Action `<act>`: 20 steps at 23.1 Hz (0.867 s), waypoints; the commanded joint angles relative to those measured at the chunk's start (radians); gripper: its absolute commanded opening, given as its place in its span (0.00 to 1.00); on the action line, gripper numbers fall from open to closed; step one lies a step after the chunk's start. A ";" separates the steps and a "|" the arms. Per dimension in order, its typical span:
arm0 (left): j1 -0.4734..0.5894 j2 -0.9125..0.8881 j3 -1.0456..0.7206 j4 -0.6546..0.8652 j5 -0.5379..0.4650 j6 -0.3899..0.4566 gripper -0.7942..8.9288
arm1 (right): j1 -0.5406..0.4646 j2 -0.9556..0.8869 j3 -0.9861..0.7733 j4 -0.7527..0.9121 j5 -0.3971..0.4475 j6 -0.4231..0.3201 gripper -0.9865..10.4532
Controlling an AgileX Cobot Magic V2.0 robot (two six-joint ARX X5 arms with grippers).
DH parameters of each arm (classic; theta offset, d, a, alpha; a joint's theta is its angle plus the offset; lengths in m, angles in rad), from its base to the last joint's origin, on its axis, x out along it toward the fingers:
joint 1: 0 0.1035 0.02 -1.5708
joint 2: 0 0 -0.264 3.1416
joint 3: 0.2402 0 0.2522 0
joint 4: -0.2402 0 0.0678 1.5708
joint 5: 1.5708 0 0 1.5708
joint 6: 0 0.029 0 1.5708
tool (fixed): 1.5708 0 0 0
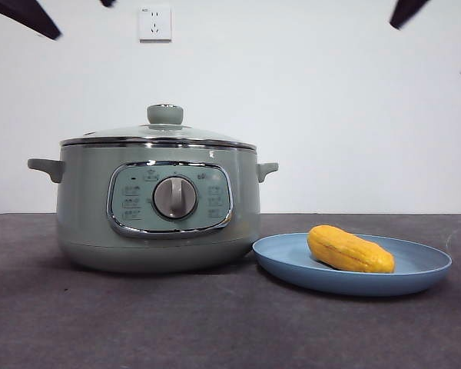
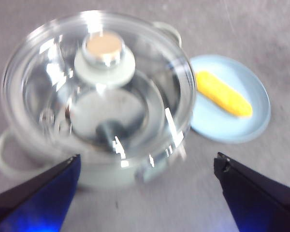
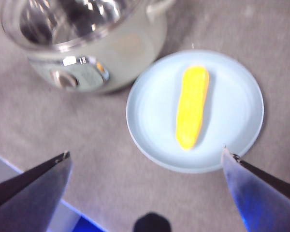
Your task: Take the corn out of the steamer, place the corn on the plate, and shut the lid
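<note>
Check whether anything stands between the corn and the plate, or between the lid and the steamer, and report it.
Nothing visible does. The corn already lies on the plate, and the lid sits closed on the steamer. The left pincer and right pincer hover above, both open and empty.

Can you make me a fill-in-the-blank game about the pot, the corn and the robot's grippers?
1. The corn is lying on the ____.
2. The lid is sitting on top of the ____.
3. The left gripper and the right gripper are both ____ and hold nothing.
4. The knob on top of the lid is pale ____.

Missing words: plate; steamer; open; green
</note>
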 commanded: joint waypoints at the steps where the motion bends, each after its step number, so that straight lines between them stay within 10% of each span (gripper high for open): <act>1: -0.003 -0.022 -0.002 -0.034 0.000 -0.010 0.38 | 0.002 -0.003 -0.006 -0.019 -0.005 -0.019 0.57; 5: -0.003 -0.036 -0.002 -0.083 0.000 -0.010 0.09 | 0.002 -0.003 -0.006 -0.032 -0.079 -0.021 0.31; 8: -0.003 -0.036 -0.002 -0.110 0.000 -0.010 0.07 | 0.002 -0.003 -0.006 -0.033 -0.131 -0.022 0.06; 20: -0.003 -0.036 -0.002 -0.126 -0.005 -0.010 0.08 | 0.002 -0.003 -0.006 -0.033 -0.124 -0.022 0.09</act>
